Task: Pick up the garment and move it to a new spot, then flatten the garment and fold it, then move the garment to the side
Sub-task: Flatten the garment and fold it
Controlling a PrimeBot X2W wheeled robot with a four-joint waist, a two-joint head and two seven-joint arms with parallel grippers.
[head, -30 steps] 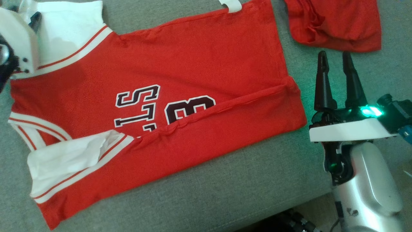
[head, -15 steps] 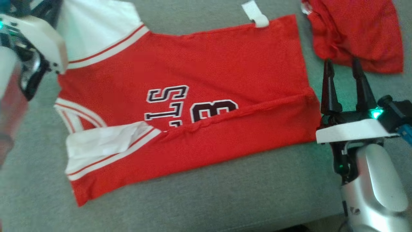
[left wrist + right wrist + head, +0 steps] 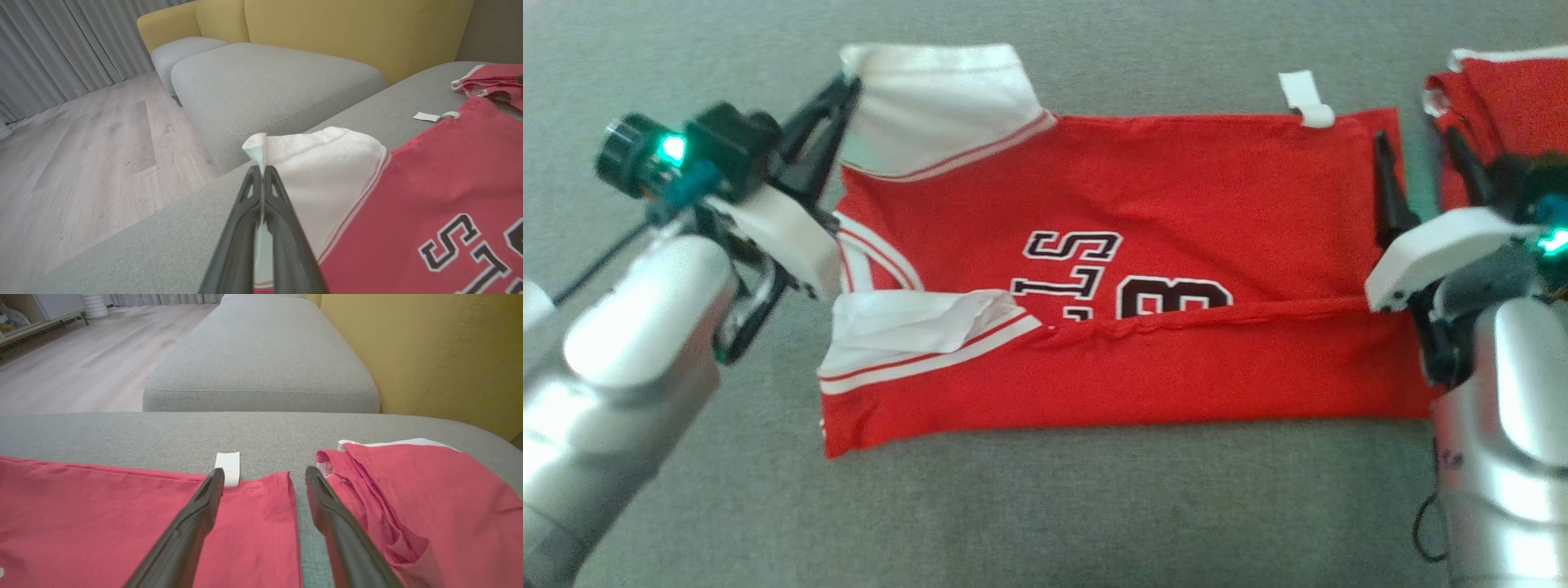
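Fingers (image 3: 245,228) of the left gripper (image 3: 848,84) pinch a corner of the far white sleeve (image 3: 931,106) of the red jersey (image 3: 1176,188), which lies half-folded across the grey sofa cushion (image 3: 1094,506), collar toward its left edge. The right gripper (image 3: 1414,139) holds its fingers spread over the hem's far corner, likely readying a matching hold for the next fold.

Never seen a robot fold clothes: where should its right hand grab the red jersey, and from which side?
Probably the far hem corner beside the white tag, coming from the robot's right. That edge lies flat and free, the right gripper straddles it with open jaws, and the left gripper pinches the white sleeve.
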